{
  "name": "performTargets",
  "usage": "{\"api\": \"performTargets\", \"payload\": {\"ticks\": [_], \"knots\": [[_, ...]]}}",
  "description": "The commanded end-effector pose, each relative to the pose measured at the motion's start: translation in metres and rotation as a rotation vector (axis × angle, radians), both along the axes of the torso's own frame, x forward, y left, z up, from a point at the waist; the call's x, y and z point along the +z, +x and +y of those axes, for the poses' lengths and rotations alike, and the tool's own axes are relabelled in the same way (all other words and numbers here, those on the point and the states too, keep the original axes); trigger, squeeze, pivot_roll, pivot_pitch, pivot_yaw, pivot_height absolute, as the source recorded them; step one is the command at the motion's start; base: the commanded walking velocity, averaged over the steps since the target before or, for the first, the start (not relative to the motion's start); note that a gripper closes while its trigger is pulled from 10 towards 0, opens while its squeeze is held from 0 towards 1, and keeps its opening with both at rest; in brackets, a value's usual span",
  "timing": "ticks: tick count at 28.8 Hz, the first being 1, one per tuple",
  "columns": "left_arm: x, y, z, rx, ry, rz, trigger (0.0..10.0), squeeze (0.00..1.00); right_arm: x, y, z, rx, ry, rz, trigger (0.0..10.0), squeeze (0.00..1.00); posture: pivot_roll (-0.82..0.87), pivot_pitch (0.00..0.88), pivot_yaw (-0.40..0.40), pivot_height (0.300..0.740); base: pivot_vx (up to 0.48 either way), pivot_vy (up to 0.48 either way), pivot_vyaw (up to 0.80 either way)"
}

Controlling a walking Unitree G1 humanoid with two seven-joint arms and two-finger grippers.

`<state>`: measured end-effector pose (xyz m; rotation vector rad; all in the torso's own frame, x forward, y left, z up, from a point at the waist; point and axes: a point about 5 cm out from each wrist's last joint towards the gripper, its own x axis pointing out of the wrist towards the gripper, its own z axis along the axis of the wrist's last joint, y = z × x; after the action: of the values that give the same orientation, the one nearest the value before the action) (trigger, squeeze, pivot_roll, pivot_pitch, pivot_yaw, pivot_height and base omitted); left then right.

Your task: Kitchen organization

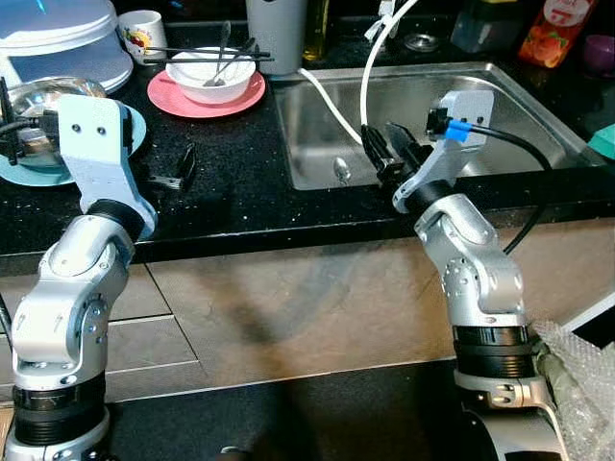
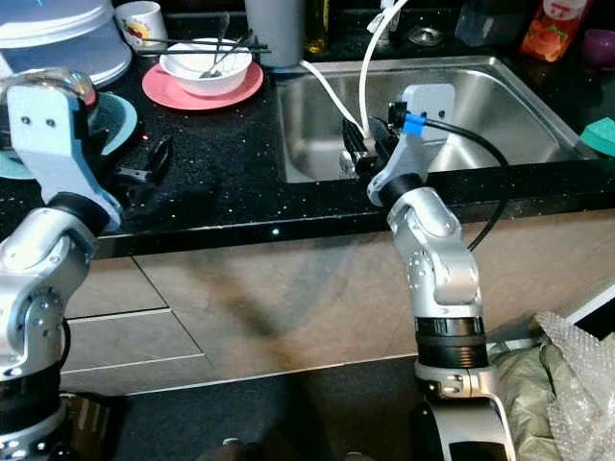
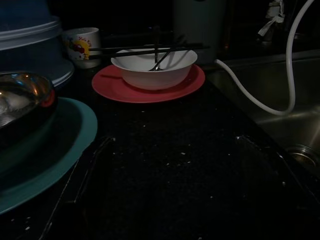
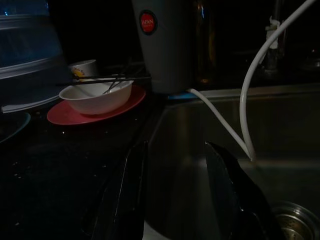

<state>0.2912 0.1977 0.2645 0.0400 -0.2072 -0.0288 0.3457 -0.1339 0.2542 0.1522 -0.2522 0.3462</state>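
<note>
The right pincer, fingers spread and empty, hangs mid-frame over the sink. The white bowl sits upper left on the worktop: rigid, breakable, slippery; grip its rim.

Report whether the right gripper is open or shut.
Open. The right gripper hangs over the sink edge, its two black fingers spread apart with nothing between them.
</note>
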Motion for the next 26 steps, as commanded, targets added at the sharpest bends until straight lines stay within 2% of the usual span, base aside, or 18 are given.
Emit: {"api": "performTargets", "payload": {"ticks": [1,10,18,26], "knots": [[-0.001,0.001,-0.001,-0.012,-0.014,-0.003,10.0,0.0,-0.002,-0.002,0.0,0.009,0.014,0.004,10.0,0.0,0.06,0.11,-0.016,0.74,0.0,0.0,0.0],[-0.001,0.0,-0.009,-0.104,-0.055,-0.028,10.0,0.0,-0.001,-0.002,-0.001,0.021,0.029,0.008,10.0,0.0,0.05,0.09,-0.02,0.74,0.0,0.0,0.0],[0.003,-0.009,-0.025,-0.286,-0.036,-0.079,10.0,0.0,-0.004,-0.007,0.004,0.097,0.047,0.017,10.0,0.0,0.05,0.073,-0.018,0.74,0.0,0.0,0.0],[0.0,-0.007,-0.022,-0.259,-0.036,-0.065,10.0,0.0,-0.004,-0.009,0.005,0.111,0.051,0.02,10.0,0.0,0.04,0.069,-0.02,0.74,0.0,0.0,0.0]]}}
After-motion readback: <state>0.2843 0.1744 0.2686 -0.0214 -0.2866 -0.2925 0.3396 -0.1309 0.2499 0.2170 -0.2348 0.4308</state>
